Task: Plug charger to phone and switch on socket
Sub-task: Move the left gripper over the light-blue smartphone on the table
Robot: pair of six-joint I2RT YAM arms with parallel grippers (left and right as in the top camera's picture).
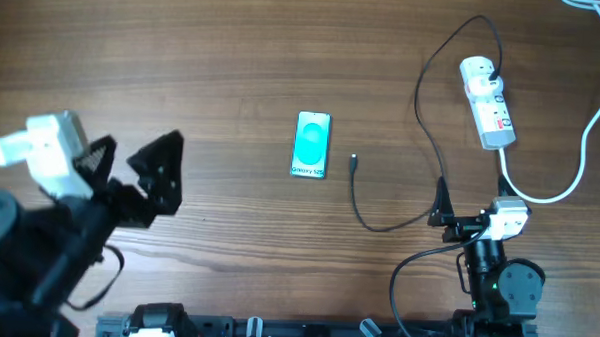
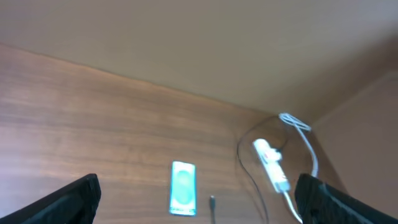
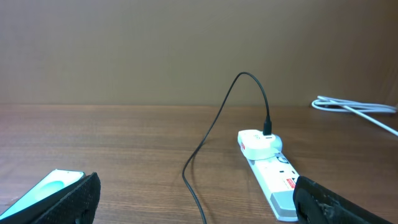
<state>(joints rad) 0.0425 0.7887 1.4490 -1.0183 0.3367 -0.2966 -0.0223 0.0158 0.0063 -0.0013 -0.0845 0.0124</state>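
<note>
The phone [image 1: 312, 145] lies flat mid-table with its cyan screen up. The charger's plug tip [image 1: 353, 161] lies just right of the phone, apart from it. Its thin black cable [image 1: 420, 93] loops to the adapter plugged into the far end of the white socket strip [image 1: 487, 103]. My left gripper [image 1: 130, 163] is open and empty, far left of the phone. My right gripper [image 1: 472, 200] is open and empty, just in front of the socket. The left wrist view shows the phone [image 2: 183, 188], the tip [image 2: 212, 200] and the socket [image 2: 270, 165]. The right wrist view shows the socket [image 3: 273, 174], the cable [image 3: 211, 130] and a phone corner [image 3: 43, 186].
The socket's thick white lead [image 1: 570, 178] curves from the strip's near end out to the table's right side and back corner; it also shows in the right wrist view [image 3: 354, 107]. A slack loop of black cable [image 1: 383, 226] lies left of my right arm.
</note>
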